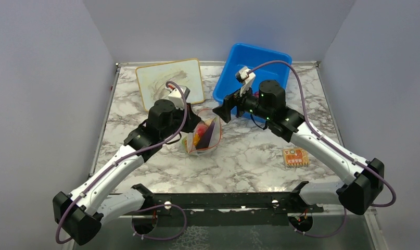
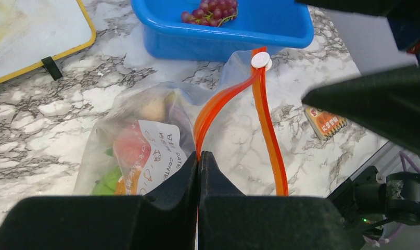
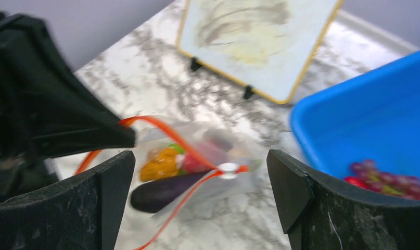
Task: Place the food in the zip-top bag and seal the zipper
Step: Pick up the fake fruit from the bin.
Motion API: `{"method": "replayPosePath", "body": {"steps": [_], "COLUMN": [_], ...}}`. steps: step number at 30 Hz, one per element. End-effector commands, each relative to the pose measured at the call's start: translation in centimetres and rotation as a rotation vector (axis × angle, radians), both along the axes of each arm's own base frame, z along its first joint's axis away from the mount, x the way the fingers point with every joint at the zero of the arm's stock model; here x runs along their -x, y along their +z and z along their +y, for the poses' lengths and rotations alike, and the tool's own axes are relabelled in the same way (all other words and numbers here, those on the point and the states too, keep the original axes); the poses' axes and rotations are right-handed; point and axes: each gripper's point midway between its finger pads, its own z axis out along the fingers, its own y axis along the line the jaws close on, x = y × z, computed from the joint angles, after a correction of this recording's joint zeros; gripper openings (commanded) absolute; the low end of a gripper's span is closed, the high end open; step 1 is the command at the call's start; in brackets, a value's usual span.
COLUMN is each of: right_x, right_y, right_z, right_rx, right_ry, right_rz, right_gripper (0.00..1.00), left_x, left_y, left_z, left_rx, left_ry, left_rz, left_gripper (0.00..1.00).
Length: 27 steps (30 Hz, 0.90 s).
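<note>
The left claw (image 2: pixel 198 156) pinched the zipper (image 2: pixel 265 120) tight, the right claw (image 3: pixel 200 156) gaped wide and empty; one slip could drop the bag (image 2: pixel 145 104) and spill food (image 2: pixel 127 148).

Clear zip-top bag (image 1: pixel 200 138) — zipper (image 2: pixel 265 114) open — holds eggplant (image 3: pixel 161 192); grapes (image 2: pixel 210 11) outside.

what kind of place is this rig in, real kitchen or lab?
Likely a lab test cell, not a kitchen: plain grey panels box in a marble-print tabletop, the left arm and right arm are bolted at its near edge, and the grape bunch in the blue bin looks like a toy.
</note>
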Motion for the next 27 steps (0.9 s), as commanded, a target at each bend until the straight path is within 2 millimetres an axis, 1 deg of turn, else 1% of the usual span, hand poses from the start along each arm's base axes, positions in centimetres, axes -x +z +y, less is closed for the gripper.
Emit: {"method": "replayPosePath", "body": {"steps": [1, 3, 4, 6, 9, 11, 15, 19, 22, 24, 27], "right_x": [-4.8, -6.5, -7.5, -9.2, -11.5, -12.7, -15.1, -16.6, -17.2, -17.6, -18.3], "right_y": [1.0, 0.2, 0.0, -0.5, -1.2, -1.7, -3.0, -5.0, -7.3, -8.8, -10.8], "right_z": [-3.4, -4.4, -4.8, -5.3, -5.2, -5.1, -6.0, -7.2, -9.0, -10.8, -14.0], "right_rx": [0.168, 0.253, 0.270, 0.281, 0.260, 0.268, 0.306, 0.311, 0.345, 0.379, 0.408], "right_ry": [-0.236, -0.289, -0.315, -0.315, -0.290, -0.287, -0.346, -0.420, -0.500, -0.572, -0.701], "right_rz": [-0.183, -0.207, -0.226, -0.234, -0.208, -0.187, -0.076, 0.080, 0.202, 0.253, 0.314], "right_gripper": [1.00, 0.98, 0.97, 0.93, 0.84, 0.81, 0.75, 0.70, 0.68, 0.69, 0.69], "left_x": [0.6, 0.8, 0.9, 1.0, 1.0, 1.2, 1.7, 1.6, 1.5, 1.4, 1.3], "left_y": [-0.1, -0.2, -0.3, -0.6, -1.1, -1.2, -0.9, -0.5, 0.3, 0.7, -0.1], "left_z": [1.3, 1.5, 1.6, 1.6, 1.7, 1.7, 1.8, 3.2, 3.6, 3.6, 3.8], "left_rx": [-0.044, -0.052, -0.059, -0.080, -0.120, -0.118, -0.059, -0.050, -0.041, -0.044, -0.074], "left_ry": [0.014, 0.007, 0.003, -0.018, -0.045, -0.054, -0.017, 0.090, 0.121, 0.126, 0.130], "left_rz": [-0.035, -0.038, -0.044, -0.063, -0.086, -0.089, -0.052, 0.008, 0.015, 0.013, 0.026], "left_gripper": [0.00, 0.00, 0.00, 0.00, 0.00, 0.00, 0.00, 0.00, 0.00, 0.00, 0.00]}}
